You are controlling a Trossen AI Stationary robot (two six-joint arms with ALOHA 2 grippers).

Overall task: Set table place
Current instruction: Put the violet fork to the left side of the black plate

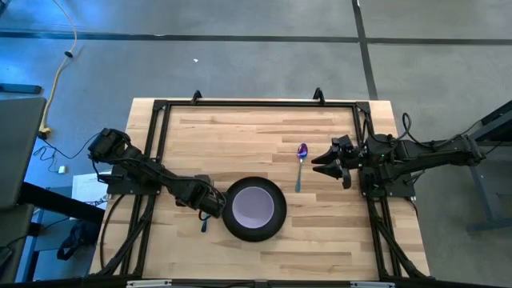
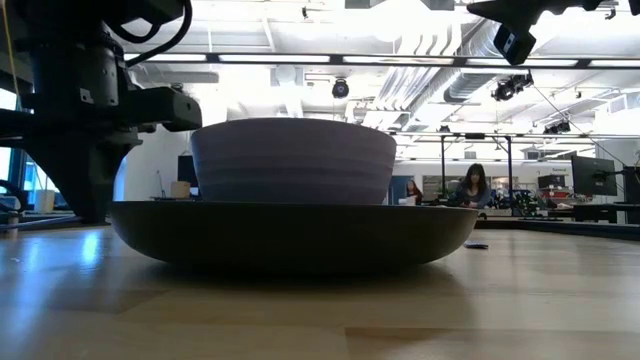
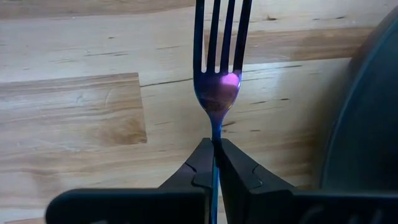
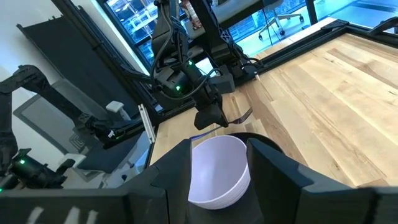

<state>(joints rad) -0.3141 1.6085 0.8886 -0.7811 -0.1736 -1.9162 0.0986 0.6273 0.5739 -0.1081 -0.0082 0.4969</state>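
Observation:
The round black plate (image 1: 254, 230) sits near the table's near edge with the lavender bowl (image 1: 256, 205) standing in it; the low view shows the plate (image 2: 290, 238) and the bowl (image 2: 293, 160) close up. My left gripper (image 1: 211, 206) is just left of the plate, shut on the purple-and-teal fork (image 3: 217, 93), whose handle end (image 1: 204, 225) points toward the near edge. The purple-and-teal spoon (image 1: 301, 165) lies flat on the wood, farther right. My right gripper (image 1: 323, 161) is open beside the spoon, toward the right edge, touching nothing. My left gripper pinches the fork's thin neck (image 3: 215, 132), just behind the head, between its two fingers (image 3: 244, 169). It comes from above. The tines point toward the far edge, beside the plate's left rim (image 3: 364, 124). Whether the fork rests on the table I cannot tell.
The light wood table (image 1: 240, 136) is framed by a black rail (image 1: 256, 105). Bare wood lies between the plate and the far rail. In the right wrist view the left arm (image 4: 186, 74) shows beyond the bowl (image 4: 217, 171). People sit in the room far behind (image 2: 470, 185).

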